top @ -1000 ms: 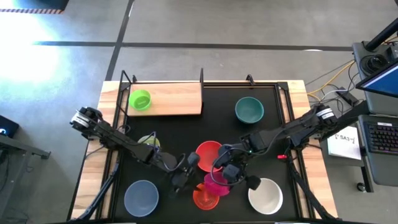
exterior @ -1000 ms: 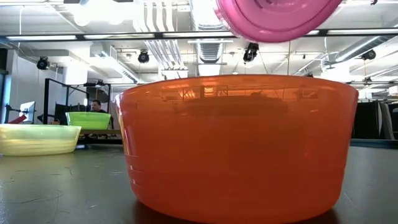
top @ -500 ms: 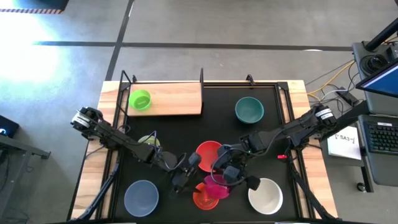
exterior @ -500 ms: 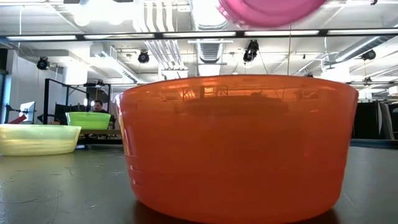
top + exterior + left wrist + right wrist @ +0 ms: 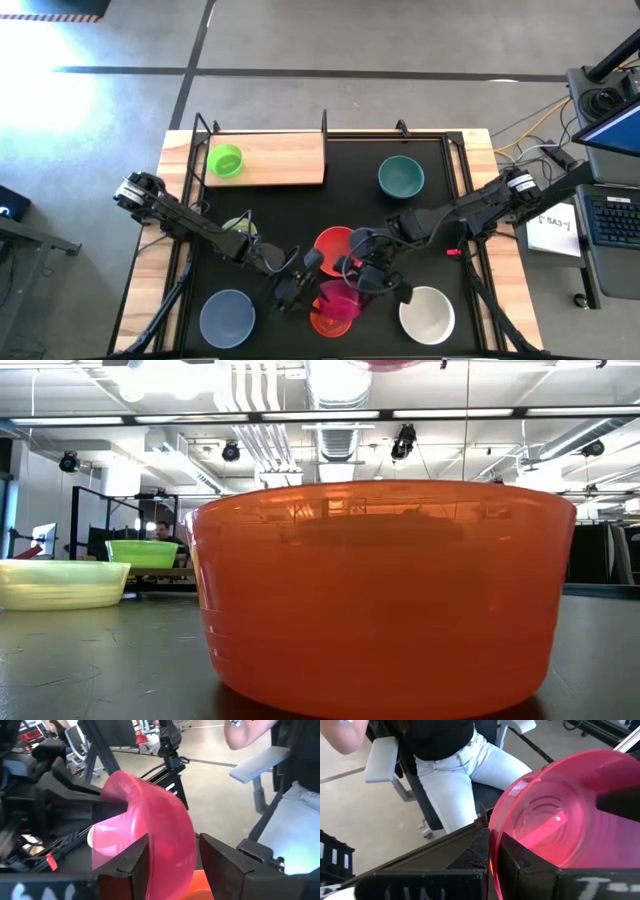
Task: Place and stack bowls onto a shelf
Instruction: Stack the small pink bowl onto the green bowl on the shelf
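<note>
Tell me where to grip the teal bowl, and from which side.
Pinch the teal bowl by its rim from straight above, one finger inside: it sits upright, mouth up, alone on the black mat. The edge facing the right arm looks easiest, once the right gripper lets go of the magenta bowl.

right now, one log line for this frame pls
right gripper: shut on magenta bowl rim, raised over orange-red bowl | left gripper: fingers astride magenta bowl | shelf: green bowl only
</note>
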Action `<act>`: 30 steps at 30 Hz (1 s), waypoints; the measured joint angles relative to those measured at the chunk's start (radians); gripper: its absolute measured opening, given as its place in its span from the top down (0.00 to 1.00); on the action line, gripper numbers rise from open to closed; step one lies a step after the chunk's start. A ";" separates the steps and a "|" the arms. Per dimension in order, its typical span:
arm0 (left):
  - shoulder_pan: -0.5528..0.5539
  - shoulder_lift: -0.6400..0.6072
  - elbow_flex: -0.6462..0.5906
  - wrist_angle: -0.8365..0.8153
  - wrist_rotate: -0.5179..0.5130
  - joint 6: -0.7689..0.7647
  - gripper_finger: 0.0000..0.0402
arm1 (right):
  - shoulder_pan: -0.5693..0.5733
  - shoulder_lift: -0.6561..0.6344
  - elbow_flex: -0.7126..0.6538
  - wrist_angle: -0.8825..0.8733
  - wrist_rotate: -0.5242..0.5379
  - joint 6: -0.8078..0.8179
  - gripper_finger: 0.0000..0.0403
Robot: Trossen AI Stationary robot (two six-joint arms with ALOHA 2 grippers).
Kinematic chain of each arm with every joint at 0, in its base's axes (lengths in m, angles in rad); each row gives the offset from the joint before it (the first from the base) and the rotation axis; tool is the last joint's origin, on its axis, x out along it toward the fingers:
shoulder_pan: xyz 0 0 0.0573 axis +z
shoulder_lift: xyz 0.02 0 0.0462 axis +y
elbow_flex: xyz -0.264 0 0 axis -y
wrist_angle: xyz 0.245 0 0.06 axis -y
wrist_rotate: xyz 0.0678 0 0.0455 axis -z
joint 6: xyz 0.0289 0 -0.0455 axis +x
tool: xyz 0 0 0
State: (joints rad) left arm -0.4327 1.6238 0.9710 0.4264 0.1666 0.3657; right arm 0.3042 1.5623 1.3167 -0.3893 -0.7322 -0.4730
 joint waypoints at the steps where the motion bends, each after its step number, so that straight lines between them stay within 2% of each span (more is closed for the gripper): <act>1: 0.000 0.000 0.000 0.002 0.006 -0.006 0.67 | -0.001 0.000 0.000 0.006 0.000 0.001 0.98; 13: 0.003 0.006 0.000 -0.014 0.075 -0.035 0.97 | -0.007 0.000 0.000 0.030 0.002 0.085 0.97; 17: 0.003 0.009 -0.001 -0.019 0.077 -0.037 0.98 | -0.014 -0.001 0.011 0.051 0.004 0.145 0.91; 24: 0.015 0.012 -0.001 -0.018 0.043 -0.045 0.99 | -0.024 -0.002 0.068 0.022 0.018 0.227 0.72; 30: 0.055 0.012 -0.001 -0.021 0.045 -0.111 0.99 | -0.049 -0.005 0.211 -0.301 0.193 0.351 0.57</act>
State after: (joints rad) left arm -0.3779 1.6360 0.9703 0.4052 0.2115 0.2544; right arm 0.2552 1.5578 1.5272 -0.6903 -0.5396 -0.1220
